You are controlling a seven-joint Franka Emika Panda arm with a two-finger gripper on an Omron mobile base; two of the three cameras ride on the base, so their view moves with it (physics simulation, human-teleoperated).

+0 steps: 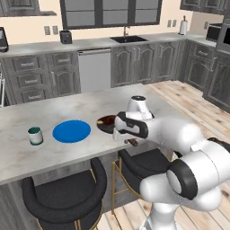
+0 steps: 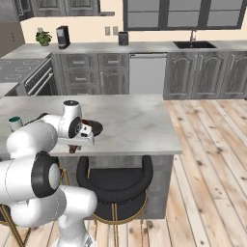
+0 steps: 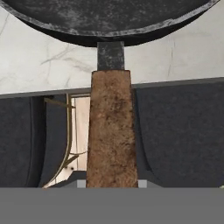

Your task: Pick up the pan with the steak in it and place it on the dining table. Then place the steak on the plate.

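1. Claw [image 1: 131, 142] clamped on brown handle of round black frying pan [image 1: 106, 123].
2. Pan at near edge of light grey marbled tabletop [image 1: 54, 152], beside flat blue plate [image 1: 71, 131].

No readable text, labels, brands, numbers or signs on anything in these views.

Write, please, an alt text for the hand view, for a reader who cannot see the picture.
A brown pan handle runs up the middle of the view to the black pan, whose bowl sits over the light marbled dining table. The handle reaches out past the table's edge, above two dark stool seats and a strip of wooden floor.
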